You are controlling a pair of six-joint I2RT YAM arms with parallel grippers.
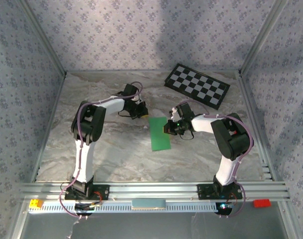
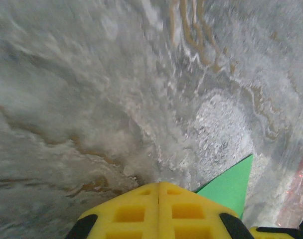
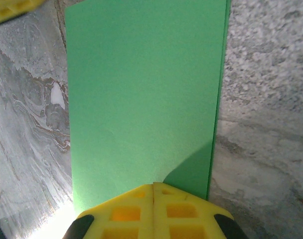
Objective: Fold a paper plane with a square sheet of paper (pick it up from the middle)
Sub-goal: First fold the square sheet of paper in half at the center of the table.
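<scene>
Overhead, the square sheet of paper [image 1: 160, 133], folded to a rectangle, lies mid-worktop [image 1: 116, 154] between the left claw [image 1: 140, 112] and right claw [image 1: 169, 128], its long axis running near-to-far. At the left wrist, the claw's fingers are pressed together with a green corner beside them. At the right wrist, the fingers are pressed together at the sheet's edge.

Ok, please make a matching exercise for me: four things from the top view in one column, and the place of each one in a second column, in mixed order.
Things:
1. paper
2. checkerboard
3. red block
4. yellow block

Places in the top view:
a. near left corner
b. far right
c. centre
d. near right corner

Pairs: 1-c, 2-b, 3-d, 4-a
</scene>
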